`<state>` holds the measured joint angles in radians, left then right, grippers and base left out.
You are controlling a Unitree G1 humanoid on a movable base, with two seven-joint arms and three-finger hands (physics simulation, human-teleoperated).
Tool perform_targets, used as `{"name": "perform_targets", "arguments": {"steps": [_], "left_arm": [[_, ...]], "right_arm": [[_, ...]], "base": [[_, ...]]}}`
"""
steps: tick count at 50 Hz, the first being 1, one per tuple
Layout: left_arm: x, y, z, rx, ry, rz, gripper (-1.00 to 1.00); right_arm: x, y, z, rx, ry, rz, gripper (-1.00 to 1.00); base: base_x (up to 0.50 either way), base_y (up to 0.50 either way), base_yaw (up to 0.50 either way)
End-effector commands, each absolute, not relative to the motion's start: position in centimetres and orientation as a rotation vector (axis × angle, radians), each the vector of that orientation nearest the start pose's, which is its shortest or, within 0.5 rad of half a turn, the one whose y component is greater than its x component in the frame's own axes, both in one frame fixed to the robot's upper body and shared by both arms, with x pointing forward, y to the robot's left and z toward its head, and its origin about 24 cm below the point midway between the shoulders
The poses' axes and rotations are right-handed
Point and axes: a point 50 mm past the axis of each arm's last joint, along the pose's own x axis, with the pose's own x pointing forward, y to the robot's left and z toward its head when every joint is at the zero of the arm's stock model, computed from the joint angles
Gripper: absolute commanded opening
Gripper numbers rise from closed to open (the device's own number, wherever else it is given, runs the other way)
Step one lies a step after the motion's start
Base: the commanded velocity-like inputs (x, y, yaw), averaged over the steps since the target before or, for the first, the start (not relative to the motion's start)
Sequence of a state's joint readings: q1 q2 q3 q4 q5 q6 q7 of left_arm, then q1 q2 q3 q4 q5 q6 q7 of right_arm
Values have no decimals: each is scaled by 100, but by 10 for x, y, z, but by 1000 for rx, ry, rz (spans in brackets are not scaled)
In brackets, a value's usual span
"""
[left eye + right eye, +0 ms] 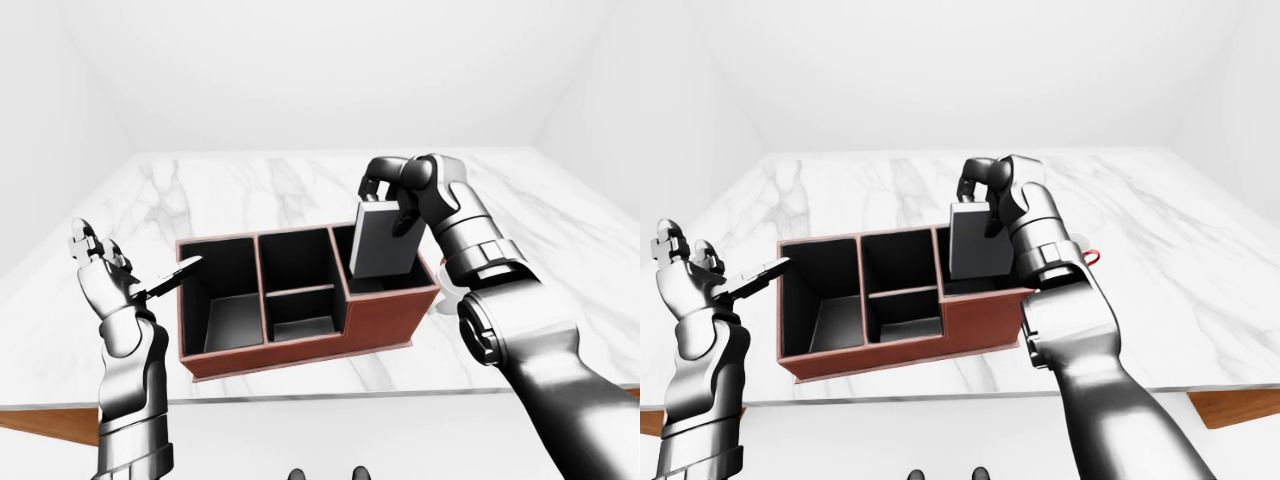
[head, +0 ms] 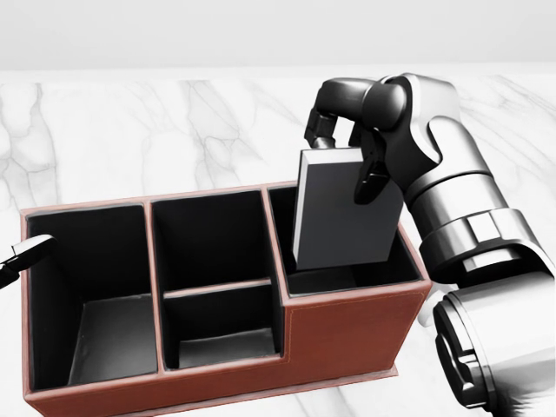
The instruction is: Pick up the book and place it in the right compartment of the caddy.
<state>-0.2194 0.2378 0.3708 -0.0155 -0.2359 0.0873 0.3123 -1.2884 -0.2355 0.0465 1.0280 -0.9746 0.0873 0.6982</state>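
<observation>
White marble with grey veining forms the table (image 2: 130, 130) that carries everything here. At about 3 o'clock from the caddy (image 2: 347, 334), in the right-eye view, a small red thing (image 1: 1095, 254) shows past the robot's forearm; too little is visible to tell what it is. A strip of brown floor (image 1: 1240, 405) shows below the table's edge at 5 o'clock in that view. The right forearm crosses the caddy's right end in the head view and hides part of that end.

The caddy is reddish-brown outside and black inside, with 3 sections across. The left one is bare to its floor, and the middle one is split by a low crosswall into 2 bare pockets. The right compartment (image 2: 323, 280) has the dark grey book (image 2: 343, 213) standing in its mouth, tilted slightly, lower edge below the rim and upper half above it. Whether the book touches the compartment floor cannot be told.

The right hand (image 2: 352, 143) grasps the book by its top edge, fingers (image 2: 372, 174) clenched over both faces. The left hand (image 1: 110, 268) hovers at 9 o'clock from the caddy, fingers spread and released, 1 fingertip (image 2: 30, 248) near the left wall.
</observation>
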Motion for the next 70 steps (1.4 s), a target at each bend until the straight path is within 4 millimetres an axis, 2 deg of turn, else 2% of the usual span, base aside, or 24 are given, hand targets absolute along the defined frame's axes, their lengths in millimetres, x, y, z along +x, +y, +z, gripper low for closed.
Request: {"name": "perform_targets", "arguments": {"steps": [1, 6, 7, 10, 15, 18, 21, 37, 40, 41, 45, 47, 48, 49, 51, 52, 53, 56, 58, 60, 64, 66, 69, 70], "left_arm": [[272, 274, 110, -69, -190, 585, 100], [273, 274, 109, -68, -185, 585, 100], [273, 274, 109, -68, -183, 585, 100], [273, 274, 109, -67, -183, 584, 100], [273, 274, 110, -66, -186, 585, 100], [272, 273, 112, -67, -195, 585, 100], [272, 273, 112, -66, -195, 585, 100], [272, 273, 110, -65, -189, 585, 100], [272, 273, 109, -64, -182, 584, 100], [272, 273, 110, -64, -191, 585, 100], [273, 273, 108, -64, -180, 585, 100], [273, 273, 108, -65, -177, 585, 100], [273, 273, 108, -64, -180, 585, 100], [273, 273, 107, -62, -176, 584, 100], [273, 273, 107, -61, -176, 584, 100], [273, 273, 107, -61, -175, 584, 100], [273, 273, 107, -61, -176, 584, 100], [272, 272, 109, -57, -184, 582, 100], [272, 273, 109, -58, -184, 583, 100], [272, 273, 109, -58, -183, 583, 100], [271, 272, 111, -57, -192, 582, 100], [271, 272, 111, -57, -195, 581, 100], [272, 272, 110, -58, -191, 582, 100], [272, 272, 110, -57, -190, 582, 100]], "right_arm": [[423, -119, 219, -1319, 265, 499, -100], [423, -121, 215, -1319, 280, 502, -100], [423, -120, 215, -1319, 280, 502, -80], [423, -120, 216, -1323, 274, 501, -55], [423, -120, 221, -1332, 267, 490, -29], [423, -120, 216, -1328, 277, 498, 74], [423, -121, 218, -1329, 277, 495, 91], [424, -122, 218, -1294, 287, 504, 78], [426, -120, 235, -1210, 262, 510, 78], [426, -119, 247, -1180, 230, 503, 63], [424, -113, 287, -1013, 84, 504, 44], [421, -113, 312, -930, -52, 444, 61], [417, -116, 324, -904, -131, 408, 87], [414, -118, 330, -908, -177, 385, 88], [401, -120, 348, -895, -309, 357, 89], [383, -120, 367, -924, -443, 317, 65], [379, -119, 368, -936, -466, 319, 65], [322, -115, 414, -1006, -775, 266, 70], [294, -113, 428, -1059, -894, 239, 73], [242, -111, 445, -1128, -1115, 129, 71], [202, -112, 443, -1201, -1268, 27, 64], [169, -113, 449, -1218, -1408, -51, 66], [137, -114, 452, -1264, -1533, -140, 100], [124, -113, 452, -1286, -1586, -178, 100]], "base": [[0, 0, 0], [0, 0, 0], [0, 0, 0], [0, 0, 0], [0, 0, 0], [0, 0, 0], [0, 0, 0], [0, 0, 0], [0, 0, 0], [0, 0, 0], [0, 0, 0], [0, 0, 0], [0, 0, 0], [0, 0, 0], [0, 0, 0], [0, 0, 0], [0, 0, 0], [0, 0, 0], [0, 0, 0], [0, 0, 0], [0, 0, 0], [0, 0, 0], [0, 0, 0], [0, 0, 0]]}}
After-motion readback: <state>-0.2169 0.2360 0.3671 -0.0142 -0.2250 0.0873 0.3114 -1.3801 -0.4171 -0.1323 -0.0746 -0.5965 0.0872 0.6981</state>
